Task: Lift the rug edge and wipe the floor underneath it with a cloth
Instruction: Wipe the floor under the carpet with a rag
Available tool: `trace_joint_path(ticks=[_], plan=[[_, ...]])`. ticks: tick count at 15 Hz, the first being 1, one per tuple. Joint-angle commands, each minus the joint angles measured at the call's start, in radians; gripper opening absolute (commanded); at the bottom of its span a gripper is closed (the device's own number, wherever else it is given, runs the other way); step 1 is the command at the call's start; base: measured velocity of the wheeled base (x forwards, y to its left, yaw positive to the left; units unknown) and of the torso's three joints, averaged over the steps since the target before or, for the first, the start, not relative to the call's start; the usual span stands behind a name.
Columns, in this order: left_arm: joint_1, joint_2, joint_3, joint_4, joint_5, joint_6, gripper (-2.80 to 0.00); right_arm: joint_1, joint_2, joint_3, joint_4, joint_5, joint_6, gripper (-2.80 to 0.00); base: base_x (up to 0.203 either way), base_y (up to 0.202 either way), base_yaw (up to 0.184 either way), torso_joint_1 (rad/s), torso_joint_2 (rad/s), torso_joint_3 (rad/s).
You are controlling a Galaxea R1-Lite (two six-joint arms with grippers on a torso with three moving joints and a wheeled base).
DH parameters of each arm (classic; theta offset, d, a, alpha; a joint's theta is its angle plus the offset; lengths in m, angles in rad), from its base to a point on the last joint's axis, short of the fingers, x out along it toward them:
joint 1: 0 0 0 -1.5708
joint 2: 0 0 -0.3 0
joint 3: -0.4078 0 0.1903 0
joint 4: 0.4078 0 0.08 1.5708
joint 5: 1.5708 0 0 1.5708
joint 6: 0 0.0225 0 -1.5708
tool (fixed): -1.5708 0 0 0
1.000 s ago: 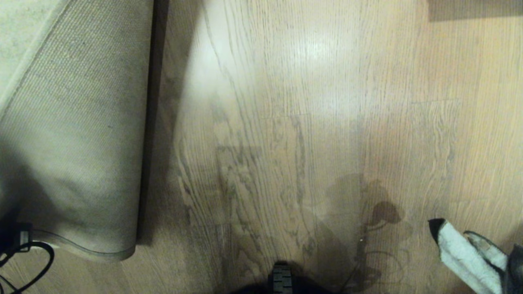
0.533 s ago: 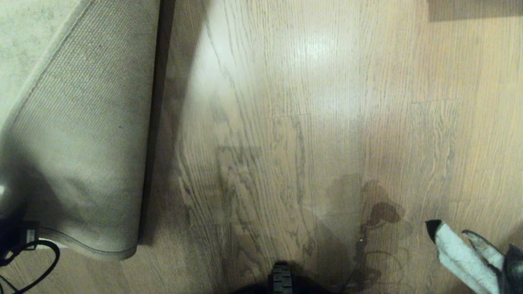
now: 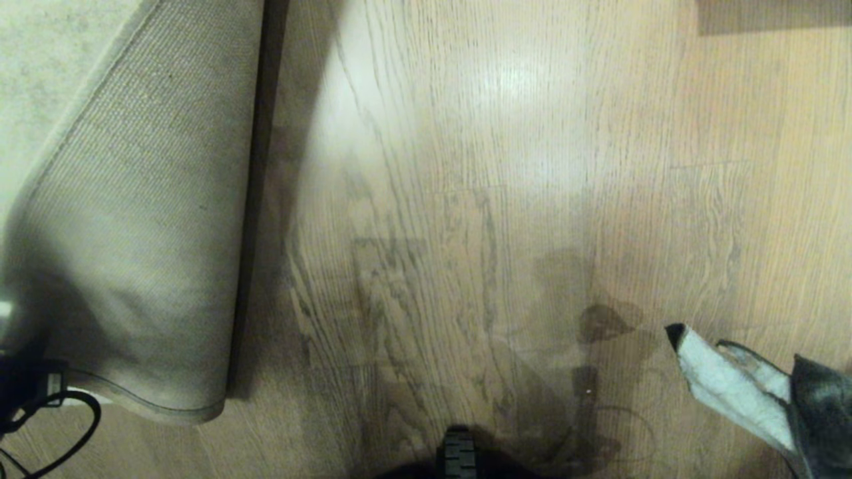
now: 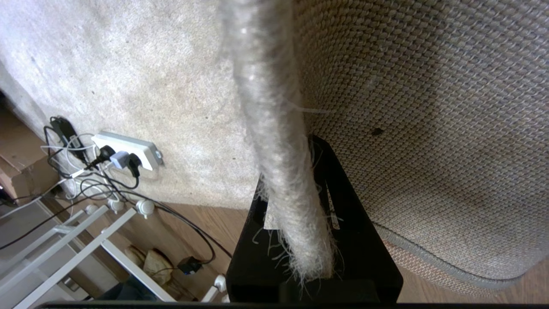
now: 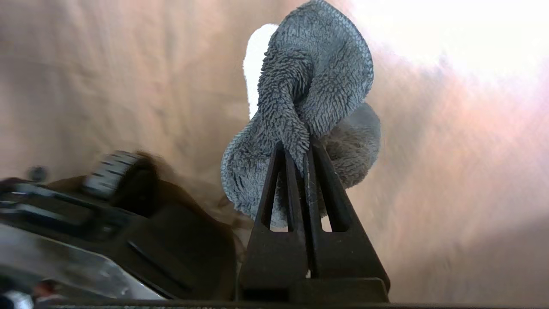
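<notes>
The rug (image 3: 146,233) is folded back at the left, tan woven backing up, with its bound rug edge (image 3: 153,407) curving along the near end. My left gripper (image 4: 291,171) is shut on the fuzzy rug edge (image 4: 274,128) and holds it up off the floor (image 4: 206,223). In the head view this gripper (image 3: 23,386) is only a dark shape at the left border. My right gripper (image 5: 296,148) is shut on the grey fluffy cloth (image 5: 317,73), which hangs above the floor (image 3: 466,166). The cloth (image 3: 725,386) enters at the lower right, whitish side showing.
A white power strip (image 4: 128,148) with plugs and tangled cables lies by the rug's far side, next to white frame legs (image 4: 85,231). My own base (image 3: 459,456) shows at the bottom middle. Bare wood planks fill the span between rug and cloth.
The cloth has moved up and a little left in the head view, its shadow on the floor moving with it. The rug's folded flap has shifted slightly to the right.
</notes>
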Motion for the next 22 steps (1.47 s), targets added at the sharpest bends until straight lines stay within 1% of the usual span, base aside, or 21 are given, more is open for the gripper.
trace_joint_path(ticks=[1,3,4,5,6,7,9,10,11,13,16,19,22], plan=[[-0.004,0.001,0.0,-0.048,-0.001,0.004,-2.8,0.001,0.284,-0.065,-0.077,0.075,-0.015,-2.8,0.0,0.0,0.0,0.0,0.0,0.0],[-0.004,0.001,0.0,-0.048,-0.002,0.005,-2.8,0.009,0.478,-0.1,-0.192,0.138,-0.048,-2.8,0.0,0.0,0.0,0.0,0.0,0.0],[-0.004,0.001,0.0,-0.048,-0.001,0.005,-2.8,0.03,0.575,-0.112,-0.267,0.159,-0.063,-2.8,0.0,0.0,0.0,0.0,0.0,0.0],[-0.004,0.001,0.0,-0.048,0.0,0.004,-2.8,0.068,0.662,-0.122,-0.342,0.17,-0.073,-2.8,0.0,0.0,0.0,0.0,0.0,0.0],[-0.004,0.001,0.0,-0.048,0.0,0.004,-2.8,0.124,0.75,-0.134,-0.418,0.17,-0.081,-2.8,0.0,0.0,0.0,0.0,0.0,0.0],[-0.004,0.001,0.0,-0.048,-0.002,0.005,-2.8,0.202,0.838,-0.149,-0.486,0.152,-0.086,-2.8,0.0,0.0,0.0,0.0,0.0,0.0],[-0.012,0.001,0.0,-0.048,0.0,0.005,-2.8,0.369,1.015,-0.196,-0.615,0.084,-0.088,-2.8,0.0,0.0,0.0,0.0,0.0,0.0],[-0.017,0.001,0.0,-0.048,0.0,0.005,-2.8,0.453,1.102,-0.243,-0.666,0.048,-0.085,-2.8,0.0,0.0,0.0,0.0,0.0,0.0],[-0.026,0.001,0.0,-0.048,-0.001,0.007,-2.8,0.518,1.187,-0.314,-0.703,0.013,-0.084,-2.8,0.0,0.0,0.0,0.0,0.0,0.0],[-0.044,0.003,0.0,-0.048,0.0,0.007,-2.8,0.632,1.333,-0.498,-0.75,-0.061,-0.082,-2.8,0.0,0.0,0.0,0.0,0.0,0.0],[-0.072,0.006,0.0,-0.048,0.007,0.007,-2.8,0.799,1.507,-0.756,-0.792,-0.176,-0.069,-2.8,0.0,0.0,0.0,0.0,0.0,0.0],[-0.085,0.022,0.0,-0.037,0.006,0.006,-2.8,0.918,1.625,-0.938,-0.795,-0.256,-0.029,-2.8,0.0,0.0,0.0,0.0,0.0,0.0],[-0.108,0.039,0.0,-0.034,0.008,0.007,-2.8,0.965,1.722,-1.063,-0.808,-0.292,-0.021,-2.8,0.0,0.0,0.0,0.0,0.0,0.0]])
